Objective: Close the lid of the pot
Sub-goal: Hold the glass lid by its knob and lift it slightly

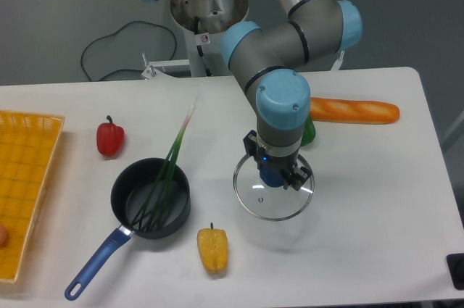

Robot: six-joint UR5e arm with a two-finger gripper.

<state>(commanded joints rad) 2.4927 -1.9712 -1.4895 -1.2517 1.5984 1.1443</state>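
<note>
White table (377, 199), hand (277, 176) at pot lid (273, 196) knob, open pot (151, 199) alongside.

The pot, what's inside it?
A green onion lies with its dark leaves inside the pot and its pale end sticking out over the rim. Nothing else shows inside.

The pot lid (273, 193) is clear glass ringed with shiny metal; the pot (150, 197) at its 9 o'clock looks matt black, with a glossy blue plastic-looking handle. The surface (377, 214) is smooth matt white. At the pot's 9 o'clock, the yellow basket (25, 177) is woven. The red pepper (110, 138) and yellow pepper (212, 249) shine like plastic
</note>
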